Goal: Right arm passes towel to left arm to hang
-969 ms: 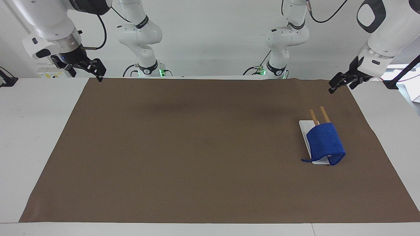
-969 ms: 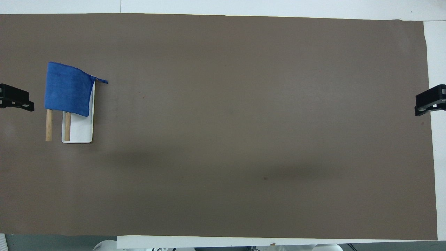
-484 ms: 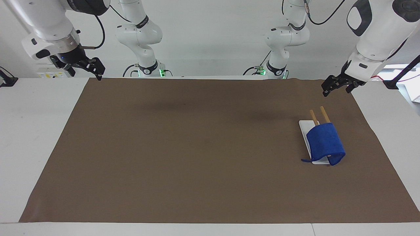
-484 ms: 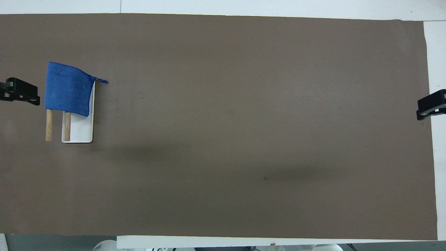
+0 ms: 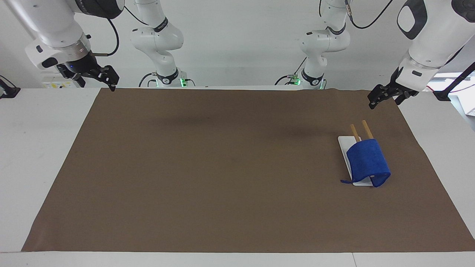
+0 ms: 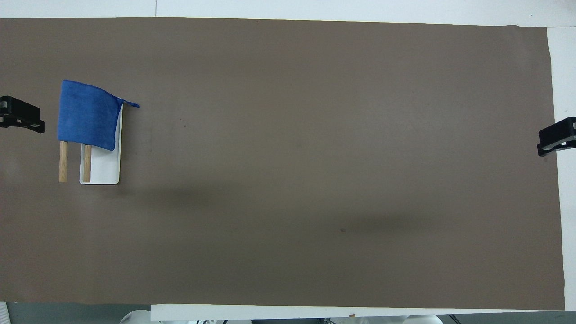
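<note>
One towel (image 5: 368,162) concerns us, draped over two wooden rails (image 5: 364,130) of a small white-based rack (image 5: 345,146) on the tabletop (image 5: 207,167), toward the left arm's end. From its lie we judge the hanging done, as the cloth covers most of the rails' length, though its loop trails off the base. Our left hand (image 5: 384,97) hovers above the brown mat's (image 5: 222,193) edge and our right hand (image 5: 97,75) above the corner at the right arm's end, both holding nothing; both are fully open.

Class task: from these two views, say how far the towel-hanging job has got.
Done: the towel is draped over the wooden bars of the rack. In hand: nothing; the left pincer and right pincer hang apart at the mat's two ends. Left: apparently nothing.
</note>
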Robot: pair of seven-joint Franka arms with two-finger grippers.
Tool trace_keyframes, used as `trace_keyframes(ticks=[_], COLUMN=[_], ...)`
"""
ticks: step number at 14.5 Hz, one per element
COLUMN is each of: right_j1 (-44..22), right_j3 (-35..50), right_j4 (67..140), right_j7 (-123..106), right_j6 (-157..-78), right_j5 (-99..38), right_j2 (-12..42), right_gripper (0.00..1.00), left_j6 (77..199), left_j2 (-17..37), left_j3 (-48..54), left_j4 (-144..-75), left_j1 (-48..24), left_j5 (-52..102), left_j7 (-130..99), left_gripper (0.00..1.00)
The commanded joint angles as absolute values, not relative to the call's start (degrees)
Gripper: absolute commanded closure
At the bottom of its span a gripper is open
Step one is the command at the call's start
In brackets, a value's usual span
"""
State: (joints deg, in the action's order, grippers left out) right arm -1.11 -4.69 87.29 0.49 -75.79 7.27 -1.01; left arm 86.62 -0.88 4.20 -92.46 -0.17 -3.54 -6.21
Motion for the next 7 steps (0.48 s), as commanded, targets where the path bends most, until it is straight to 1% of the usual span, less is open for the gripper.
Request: trace_keyframes(ticks=[1,7], right_j1=[0.0,0.5], right_j3=[-4.9,-5.0], right_j4=[88.3,88.3], right_j7=[-1.7,-2.0], right_j6=[-76.6,-76.6], right_j5=[5.2,5.2], right_j2=[-1.6,-1.6], right_gripper=[0.00,0.00], left_j6=[84.5,84.7], left_j2=[-0.8,-1.0], left_j3=[4.1,4.1], left_j4=[-91.4,-91.8], left_j1=[0.2,0.2], left_j5=[-3.9,-3.7], left_j7=[-5.0,-4.1], left_gripper=[0.00,0.00])
